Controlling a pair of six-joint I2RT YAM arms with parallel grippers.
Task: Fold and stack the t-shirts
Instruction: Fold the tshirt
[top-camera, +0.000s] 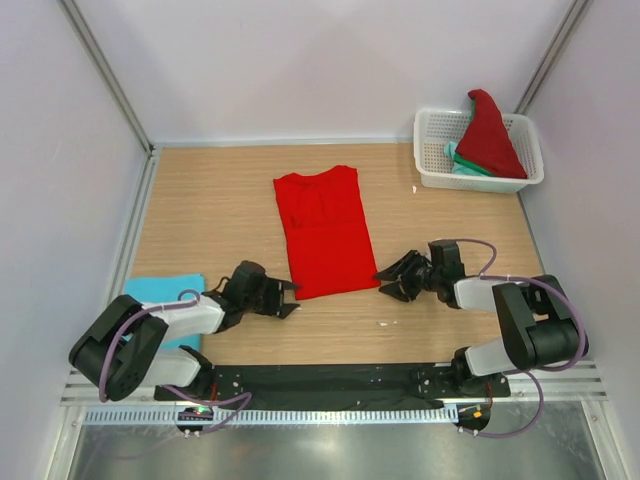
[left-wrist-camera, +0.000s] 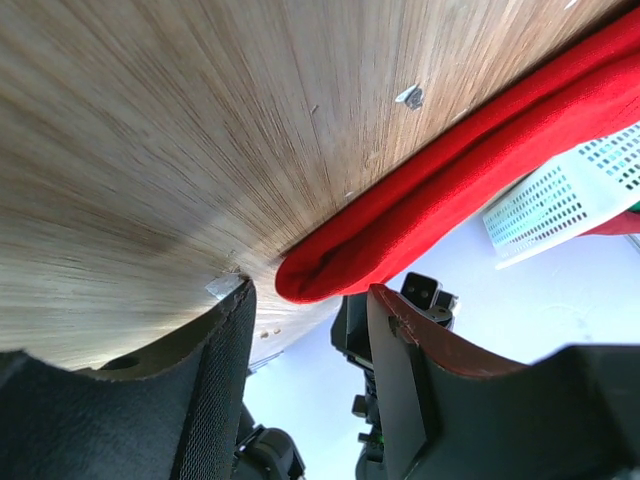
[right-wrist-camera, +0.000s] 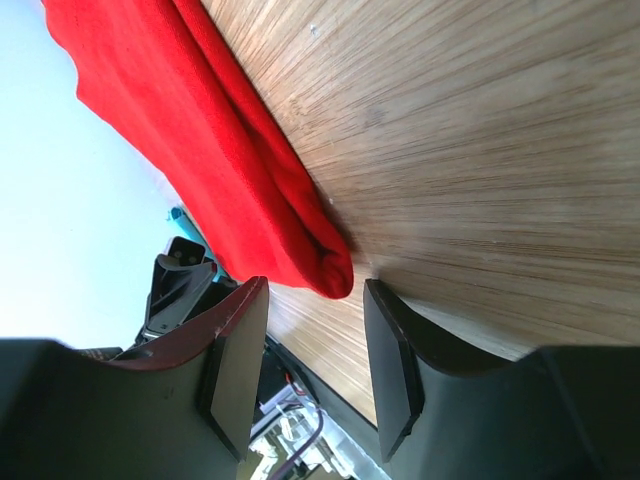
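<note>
Left end effector (top-camera: 292, 298), right end effector (top-camera: 384, 283) flank t-shirt (top-camera: 322, 230).

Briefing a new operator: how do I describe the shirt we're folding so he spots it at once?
On the table, between the left gripper and right gripper, a red t-shirt lies flat in a long folded strip. The other red shirt is bunched in the white basket; the light blue shirt lies at the near left.

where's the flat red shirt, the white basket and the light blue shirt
flat red shirt (top-camera: 323, 232): top view, middle of the cloth
white basket (top-camera: 432, 145): top view, bare left part
light blue shirt (top-camera: 155, 289): top view, visible cloth
</note>
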